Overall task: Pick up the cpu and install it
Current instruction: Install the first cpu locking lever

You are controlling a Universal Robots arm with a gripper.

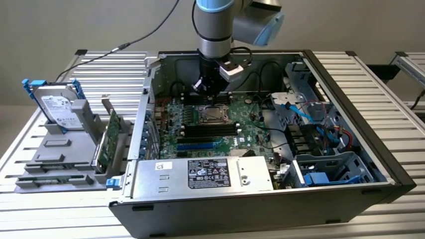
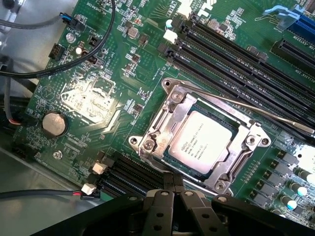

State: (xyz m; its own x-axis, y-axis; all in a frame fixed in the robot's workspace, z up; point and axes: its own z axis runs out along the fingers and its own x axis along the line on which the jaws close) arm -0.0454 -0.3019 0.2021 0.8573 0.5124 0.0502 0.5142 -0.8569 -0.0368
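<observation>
I see the cpu (image 2: pixel 204 142) inside the socket frame (image 2: pixel 166 117), a thin lever (image 2: pixel 246 105) along one side; my tool (image 2: pixel 173 184) hangs beside, pressed together, empty.

Cpu (image 2: pixel 205 142) dull matt metal top; socket frame (image 2: pixel 167 105) shiny metal; motherboard (image 2: pixel 98 64) glossy green.

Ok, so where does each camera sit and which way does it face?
Exterior view: off the arm, raised, looking down into the open computer case; shows the arm and gripper over the motherboard.
Wrist view: on the wrist, looking down closely at the motherboard; shows the gripper, shut, beside the cpu seated in its socket.
Shared: both show the gripper, the motherboard and the cpu in its socket.
</observation>
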